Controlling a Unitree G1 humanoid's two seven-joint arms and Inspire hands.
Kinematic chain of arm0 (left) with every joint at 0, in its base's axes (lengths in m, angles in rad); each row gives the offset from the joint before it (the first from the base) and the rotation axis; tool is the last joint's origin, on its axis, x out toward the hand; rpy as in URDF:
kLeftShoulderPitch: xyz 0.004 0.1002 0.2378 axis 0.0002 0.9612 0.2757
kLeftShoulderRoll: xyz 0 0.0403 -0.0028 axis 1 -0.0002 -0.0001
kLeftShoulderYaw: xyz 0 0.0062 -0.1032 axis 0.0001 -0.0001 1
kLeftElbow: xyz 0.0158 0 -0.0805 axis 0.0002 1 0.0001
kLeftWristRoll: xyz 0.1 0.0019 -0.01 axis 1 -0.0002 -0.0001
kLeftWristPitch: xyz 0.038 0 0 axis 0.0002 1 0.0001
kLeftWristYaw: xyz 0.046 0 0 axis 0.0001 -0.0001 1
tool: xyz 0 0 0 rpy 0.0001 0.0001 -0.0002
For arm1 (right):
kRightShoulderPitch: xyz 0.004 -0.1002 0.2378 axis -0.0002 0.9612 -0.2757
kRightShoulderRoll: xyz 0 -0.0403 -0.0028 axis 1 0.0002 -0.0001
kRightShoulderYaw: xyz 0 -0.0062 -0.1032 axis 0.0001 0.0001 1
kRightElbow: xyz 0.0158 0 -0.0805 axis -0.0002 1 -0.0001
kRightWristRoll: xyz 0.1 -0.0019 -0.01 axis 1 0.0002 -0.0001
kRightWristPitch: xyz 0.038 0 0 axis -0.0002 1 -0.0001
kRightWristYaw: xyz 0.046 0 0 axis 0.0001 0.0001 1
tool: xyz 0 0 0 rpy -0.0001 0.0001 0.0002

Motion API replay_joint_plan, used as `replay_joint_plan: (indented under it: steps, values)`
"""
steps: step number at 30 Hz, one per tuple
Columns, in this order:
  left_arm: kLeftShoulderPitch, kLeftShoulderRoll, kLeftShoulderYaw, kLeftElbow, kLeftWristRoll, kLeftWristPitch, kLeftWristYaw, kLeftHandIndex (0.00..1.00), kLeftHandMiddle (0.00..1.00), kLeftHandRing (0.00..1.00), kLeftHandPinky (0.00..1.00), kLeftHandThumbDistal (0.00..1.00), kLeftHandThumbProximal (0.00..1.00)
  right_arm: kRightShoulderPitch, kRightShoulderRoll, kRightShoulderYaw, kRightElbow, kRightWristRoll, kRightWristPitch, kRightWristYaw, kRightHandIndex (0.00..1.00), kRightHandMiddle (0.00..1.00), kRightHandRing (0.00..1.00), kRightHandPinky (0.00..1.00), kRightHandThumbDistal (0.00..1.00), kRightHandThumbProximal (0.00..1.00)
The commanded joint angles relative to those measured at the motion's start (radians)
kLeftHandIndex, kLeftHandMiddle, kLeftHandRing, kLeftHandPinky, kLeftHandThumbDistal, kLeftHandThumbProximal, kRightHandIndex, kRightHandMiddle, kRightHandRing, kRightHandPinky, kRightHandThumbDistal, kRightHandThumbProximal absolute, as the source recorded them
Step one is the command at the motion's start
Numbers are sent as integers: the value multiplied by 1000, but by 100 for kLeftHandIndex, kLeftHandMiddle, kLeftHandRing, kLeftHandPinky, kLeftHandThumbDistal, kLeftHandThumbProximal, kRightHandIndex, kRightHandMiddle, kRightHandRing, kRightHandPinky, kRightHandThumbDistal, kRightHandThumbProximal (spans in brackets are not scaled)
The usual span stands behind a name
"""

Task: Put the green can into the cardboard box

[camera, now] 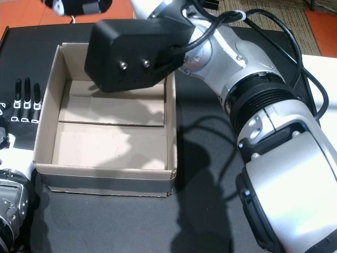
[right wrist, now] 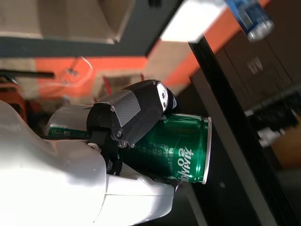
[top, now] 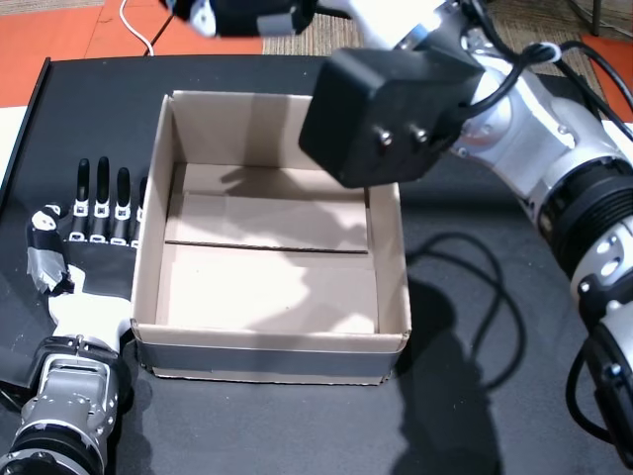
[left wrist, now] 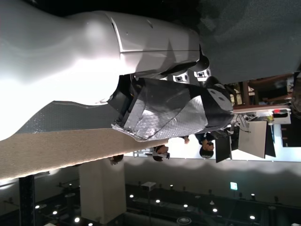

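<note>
Left hand [top: 84, 247] lies flat on the black table [top: 475, 416], palm up, fingers [top: 103, 193] straight and spread, holding nothing; it sits just beside the left wall of the cardboard box [top: 148, 247]. Box floor is bare in both head views.

Right hand [top: 232, 15] is at the far edge of the box, mostly cut off by the top of both head views; the wrist camera housing [top: 386, 114] hangs over the box's far right corner.

Step in hand, by my judgement: carry and release. To do it well: bring the hand fully inside the box walls, lower toward the floor, then let go, so the can does not clip the rim or bounce out.

Right wrist view: green can [right wrist: 174, 150] is clamped in the right hand, the thumb [right wrist: 129, 115] across its side, palm against the opposite side; its rim end protrudes beyond the grip. Can is above table level, not yet in the box.
</note>
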Motion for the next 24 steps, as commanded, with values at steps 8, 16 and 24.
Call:
replay_joint_plan:
  steps: [8,16,24]
  values:
    - [34,-18,-15,17,10,-5,38,44,45,57,69,0,77,7,30,30,52,30,211,216,27,22,30,40,12,0]
    - [33,-28,-6,14,-1,-24,35,43,46,58,70,0,80,-45,59,48,56,53,502,718,19,20,29,40,28,0]
    - [39,-31,-2,17,-5,-10,16,42,46,58,69,0,74,-11,75,-7,50,123,562,796,14,17,26,37,23,0]
